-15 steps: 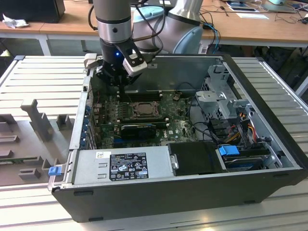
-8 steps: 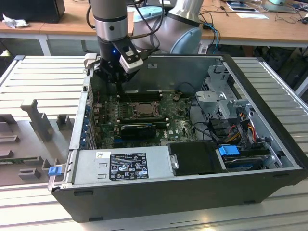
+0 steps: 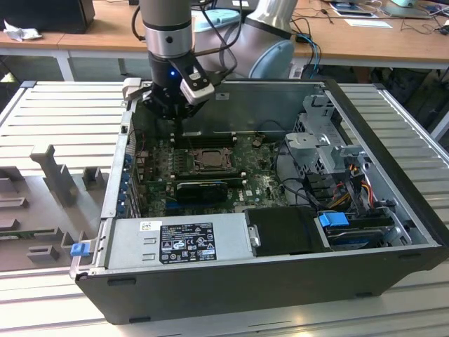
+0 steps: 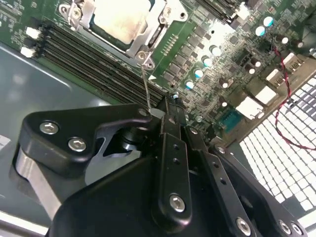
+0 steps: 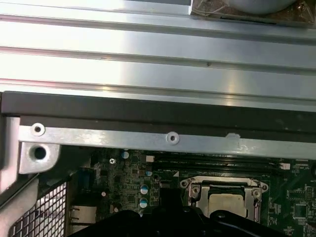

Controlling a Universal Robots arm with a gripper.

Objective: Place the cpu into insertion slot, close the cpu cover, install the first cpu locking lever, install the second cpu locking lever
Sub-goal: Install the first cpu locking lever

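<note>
An open computer case (image 3: pixel 245 288) lay on a slatted metal table (image 3: pixel 70 112), with the green motherboard (image 3: pixel 256 184) exposed inside. The cpu (image 3: pixel 209 159) already sat in the slot (image 3: pixel 184 160) near the board's middle, its pale metal top facing up. In both wrist views the cover (image 4: pixel 142 40) lay flat, framing the cpu (image 4: pixel 121 19) through its square window. In the exterior view the arm reached down from the far side, and the gripper (image 3: pixel 175 121) hung low over the board just beyond the slot, near the case's back wall. In the second wrist view the gripper (image 4: pixel 167 106) had its black fingers drawn together. A thin wire lever (image 4: pixel 145 84) ran from the cover's corner to the fingertips and met them there; whether it was pinched between them could not be told. Long dark memory slots (image 4: pixel 89 64) ran beside the socket. A black card (image 3: pixel 200 189) lay on the slot's near side, and a grey power supply (image 3: pixel 175 242) sat along the case's front edge.
</note>
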